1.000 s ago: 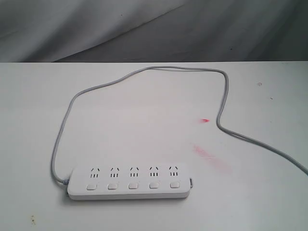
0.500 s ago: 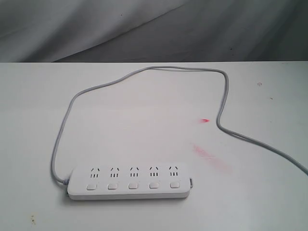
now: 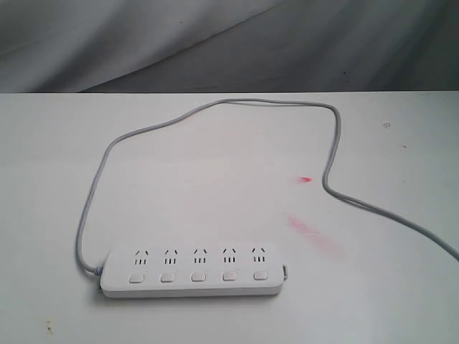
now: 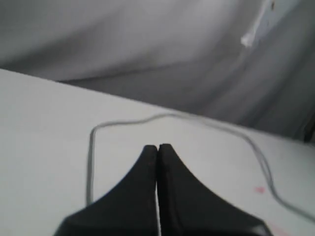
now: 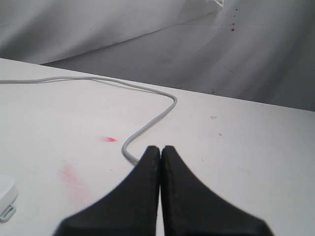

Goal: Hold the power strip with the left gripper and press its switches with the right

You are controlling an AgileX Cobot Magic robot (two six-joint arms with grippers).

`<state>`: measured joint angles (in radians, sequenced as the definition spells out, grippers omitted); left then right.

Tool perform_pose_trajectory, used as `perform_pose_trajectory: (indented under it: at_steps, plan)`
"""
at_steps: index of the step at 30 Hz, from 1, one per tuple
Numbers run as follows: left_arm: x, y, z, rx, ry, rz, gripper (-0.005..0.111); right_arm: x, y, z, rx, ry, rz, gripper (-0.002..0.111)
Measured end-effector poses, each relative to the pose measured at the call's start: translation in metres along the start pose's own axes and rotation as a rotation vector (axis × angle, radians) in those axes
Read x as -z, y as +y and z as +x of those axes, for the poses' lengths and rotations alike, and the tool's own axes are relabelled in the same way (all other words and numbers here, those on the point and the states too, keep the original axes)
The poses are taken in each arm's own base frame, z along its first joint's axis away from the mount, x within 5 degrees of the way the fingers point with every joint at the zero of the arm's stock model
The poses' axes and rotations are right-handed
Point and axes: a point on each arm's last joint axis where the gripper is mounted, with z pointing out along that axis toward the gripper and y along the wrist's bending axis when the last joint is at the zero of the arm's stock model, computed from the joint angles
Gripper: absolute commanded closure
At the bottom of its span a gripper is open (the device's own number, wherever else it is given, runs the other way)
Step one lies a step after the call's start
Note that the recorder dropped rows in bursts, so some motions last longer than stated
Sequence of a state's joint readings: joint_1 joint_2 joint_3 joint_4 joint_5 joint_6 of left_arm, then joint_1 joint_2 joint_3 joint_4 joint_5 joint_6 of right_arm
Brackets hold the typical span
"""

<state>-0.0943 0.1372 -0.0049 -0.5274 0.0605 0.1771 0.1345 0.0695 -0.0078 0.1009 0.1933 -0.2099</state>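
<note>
The white power strip [image 3: 191, 272] lies flat near the table's front edge, its five switches [image 3: 199, 276] in a row below the sockets. Its grey cord [image 3: 215, 105] loops from the strip's left end round the back and off to the right. Neither arm shows in the exterior view. In the left wrist view my left gripper [image 4: 157, 147] is shut with nothing in it, above the table with the cord [image 4: 91, 147] ahead. My right gripper [image 5: 160, 148] is shut and empty too, with the cord [image 5: 147, 123] just beyond its tips and one end of the strip [image 5: 6, 194] at the picture's edge.
The white table [image 3: 215, 179] carries red smears [image 3: 312, 233] right of the strip and a small red mark [image 3: 306, 179]. A grey cloth backdrop [image 3: 287, 43] hangs behind the table's far edge.
</note>
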Motion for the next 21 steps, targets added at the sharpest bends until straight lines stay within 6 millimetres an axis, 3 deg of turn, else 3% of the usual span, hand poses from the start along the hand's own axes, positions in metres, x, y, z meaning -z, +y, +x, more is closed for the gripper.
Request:
perform_pose_trajectory:
  at_steps: [5, 10, 17, 19, 21]
  plan:
    - [0.000, 0.002, -0.009, 0.169, -0.103, -0.017, 0.106, 0.000, 0.000, 0.000, 0.000, 0.000, 0.000, 0.108]
    - [0.004, -0.014, -0.016, 0.198, 0.024, 0.074, 0.107, 0.000, 0.000, 0.000, 0.000, 0.000, 0.000, 0.108]
    - [0.023, -0.052, -0.079, -0.205, 0.055, 0.226, 0.107, 0.000, 0.000, 0.000, 0.000, 0.000, 0.000, 0.108]
    - [0.013, -0.061, -0.092, -0.341, 0.252, 0.251, 0.107, 0.000, 0.000, 0.000, 0.000, -0.002, 0.000, 0.108]
    - [0.001, -0.064, -0.092, -0.444, 0.452, 0.287, 0.107, 0.000, 0.000, 0.000, 0.000, -0.002, 0.000, 0.108]
